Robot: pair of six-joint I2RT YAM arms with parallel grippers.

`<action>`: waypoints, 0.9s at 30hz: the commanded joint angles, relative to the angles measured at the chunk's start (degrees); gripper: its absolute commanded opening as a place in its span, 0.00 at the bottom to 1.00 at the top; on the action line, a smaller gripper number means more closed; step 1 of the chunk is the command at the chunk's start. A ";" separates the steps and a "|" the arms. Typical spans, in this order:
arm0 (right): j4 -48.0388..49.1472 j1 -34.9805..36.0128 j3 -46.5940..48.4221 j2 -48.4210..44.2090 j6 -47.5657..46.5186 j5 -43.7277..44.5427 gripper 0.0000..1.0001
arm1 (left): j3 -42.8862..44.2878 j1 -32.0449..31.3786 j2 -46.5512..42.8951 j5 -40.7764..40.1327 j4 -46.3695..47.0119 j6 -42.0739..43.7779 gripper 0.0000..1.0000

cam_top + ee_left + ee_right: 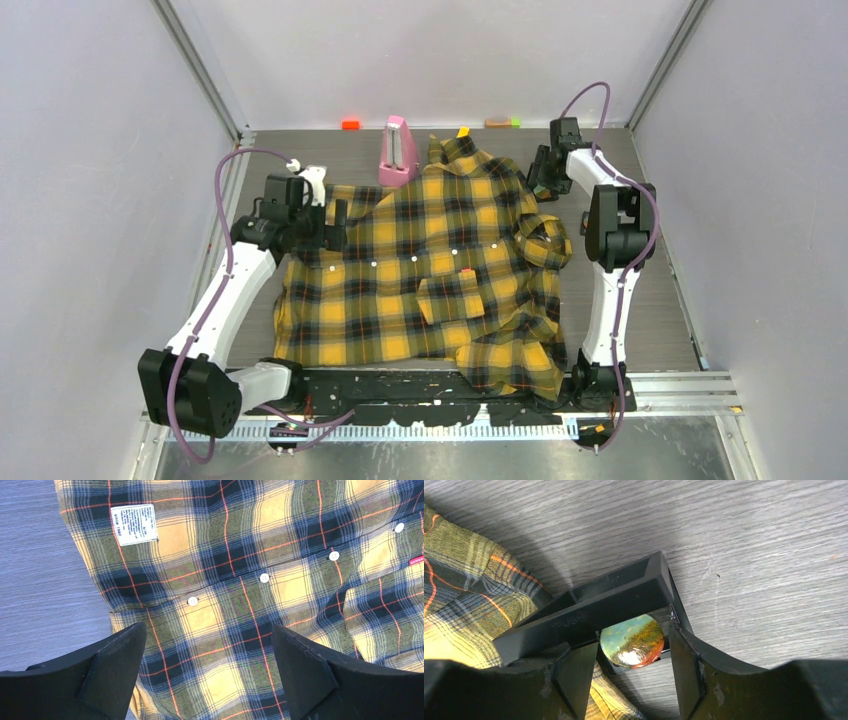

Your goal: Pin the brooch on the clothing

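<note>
The clothing, a yellow-and-black plaid shirt, lies spread flat on the table with its collar at the far side. My left gripper is open and empty over the shirt's left part; the wrist view shows its fingers wide apart above the plaid cloth and the row of white buttons. My right gripper is beside the shirt's far right edge. It is closing, its fingers either side of the round greenish-orange brooch. The brooch sits in a black square frame case on the table.
A pink object stands to the left of the collar. Small orange and coloured blocks lie by the back wall. A fold of shirt touches the case's left side. A white label is on the cloth.
</note>
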 commanded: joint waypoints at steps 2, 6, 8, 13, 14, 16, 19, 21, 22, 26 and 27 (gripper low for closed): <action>1.01 0.13 2.25 0.97 -0.13 -0.04 0.59 | -0.21 0.28 -1.77 0.61 1.72 0.38 1.00; 0.84 0.15 1.94 1.13 0.00 0.30 0.56 | -0.17 0.28 -1.98 0.71 1.80 0.36 1.00; 0.88 0.14 1.70 0.95 0.29 0.23 0.50 | -0.32 0.30 -2.07 0.69 1.80 0.38 1.00; 1.09 0.26 0.95 -0.70 1.14 -0.19 0.40 | -0.34 0.30 -2.32 0.74 1.87 0.33 1.00; 1.09 0.26 0.91 -1.37 1.21 -0.24 0.39 | -0.40 0.28 -2.42 0.77 1.89 0.31 1.00; 1.13 0.27 0.67 -2.48 1.42 -0.40 0.36 | -0.46 0.28 -2.52 0.94 1.89 0.25 1.00; 1.08 0.41 0.33 -4.94 1.57 -0.72 0.33 | -0.52 0.28 -2.89 1.90 2.16 -0.25 1.00; 1.09 0.51 -0.21 -6.59 1.67 -0.88 0.33 | -0.38 0.28 -3.02 3.99 2.60 -1.07 1.00; 1.00 0.47 -0.64 -7.09 1.75 -0.90 0.33 | -0.30 0.29 -3.04 5.07 2.79 -1.48 1.00; 0.86 0.80 -2.89 -10.75 2.01 -1.07 0.33 | -0.29 0.28 -3.49 8.54 3.97 -4.66 1.00; 0.85 0.92 -3.41 -12.06 2.08 -1.01 0.33 | -0.44 0.28 -3.73 9.61 4.29 -5.61 1.00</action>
